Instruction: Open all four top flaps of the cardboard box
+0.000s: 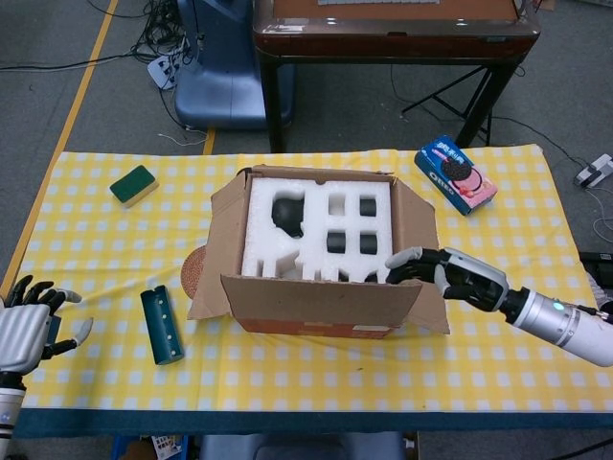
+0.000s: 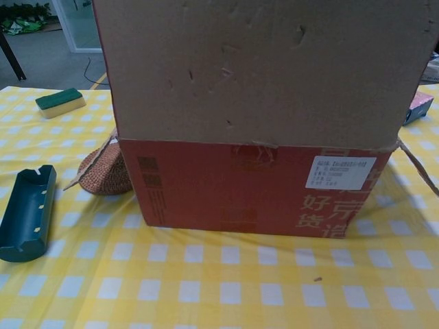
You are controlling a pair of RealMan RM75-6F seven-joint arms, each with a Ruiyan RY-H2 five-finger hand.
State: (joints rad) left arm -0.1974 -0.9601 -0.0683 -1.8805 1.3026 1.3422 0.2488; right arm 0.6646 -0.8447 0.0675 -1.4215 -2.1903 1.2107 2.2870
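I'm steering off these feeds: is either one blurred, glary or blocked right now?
Head view: sharp, evenly lit, no glare; the cardboard box, the foam insert and both robot hands, right and left, read clearly. Chest view: also sharp, but the near flap fills the upper frame, hiding the box interior and the right robot hand.
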